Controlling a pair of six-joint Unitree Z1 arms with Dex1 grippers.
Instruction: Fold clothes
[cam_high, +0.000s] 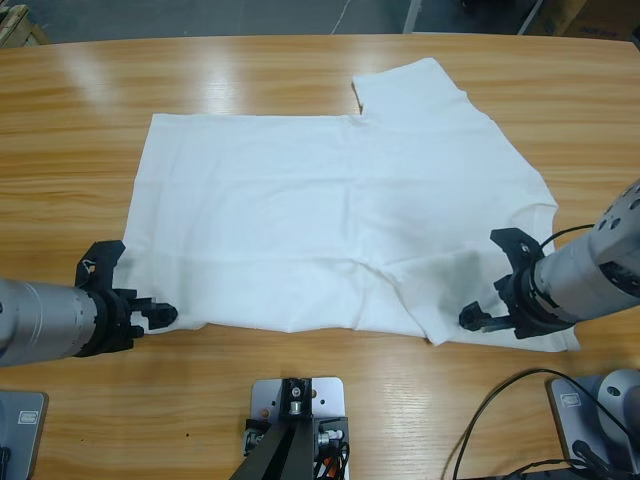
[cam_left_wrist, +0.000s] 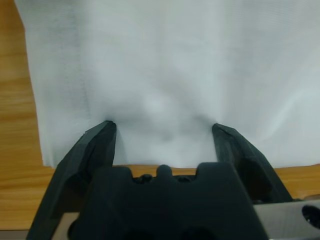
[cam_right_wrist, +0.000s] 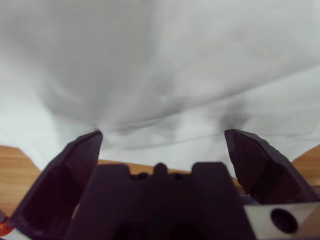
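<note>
The white T-shirt (cam_high: 340, 215) lies spread flat on the wooden worktop (cam_high: 80, 130), partly folded, with one sleeve sticking out at its far edge and a folded flap near its near right corner.

The left arm comes in low from the left edge of the high view, its silver forearm standing steeply over the worktop and pointing almost straight down at the shirt. The left gripper (cam_high: 150, 315) sits at the shirt's near left corner. In the left wrist view its jaws stand wide apart, with the shirt's hem edge lying just ahead of the gripper body and cloth filling the space between and beyond the two tips (cam_left_wrist: 163, 127). It grips nothing; the cloth lies flat.

The right arm enters from the right edge, forearm angled down and leftward. The right gripper (cam_high: 488, 305) is over the shirt's near right corner, by the folded flap. In the right wrist view its jaws are also spread wide (cam_right_wrist: 162, 135), rumpled white cloth stretching ahead of them and a strip of worktop showing just before the gripper body. Nothing is clamped there either.
</note>
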